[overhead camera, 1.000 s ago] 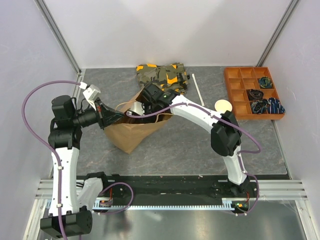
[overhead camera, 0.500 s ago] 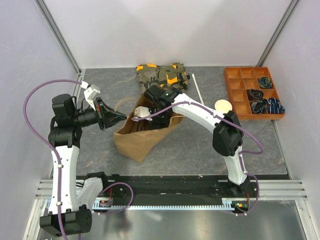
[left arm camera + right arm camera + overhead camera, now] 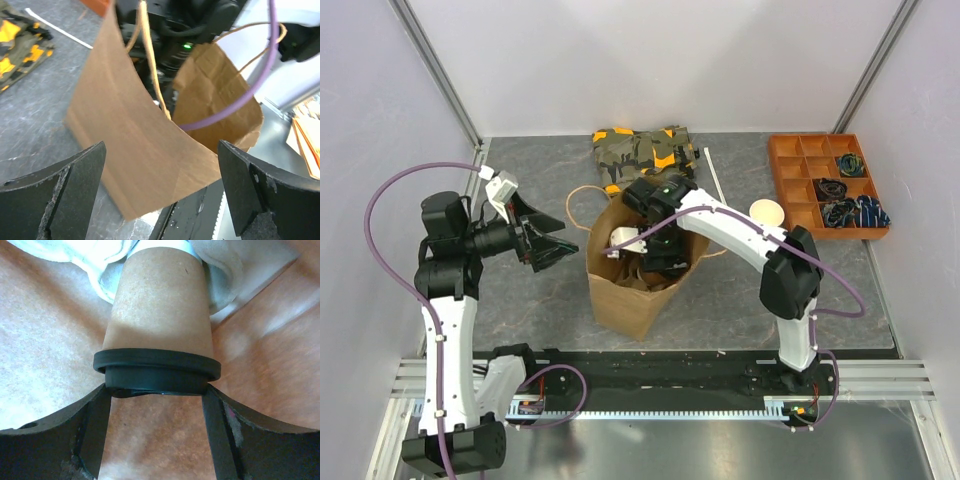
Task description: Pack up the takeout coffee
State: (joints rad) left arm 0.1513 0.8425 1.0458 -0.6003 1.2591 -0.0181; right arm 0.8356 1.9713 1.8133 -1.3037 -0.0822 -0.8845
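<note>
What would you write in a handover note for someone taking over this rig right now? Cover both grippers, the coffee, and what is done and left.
Left gripper: jaws open, empty, beside the paper bag.
Right gripper: inside the bag, jaws gripping the takeout coffee by its black lid.
Done: coffee is in the bag.
To do: release it, withdraw the gripper.
</note>
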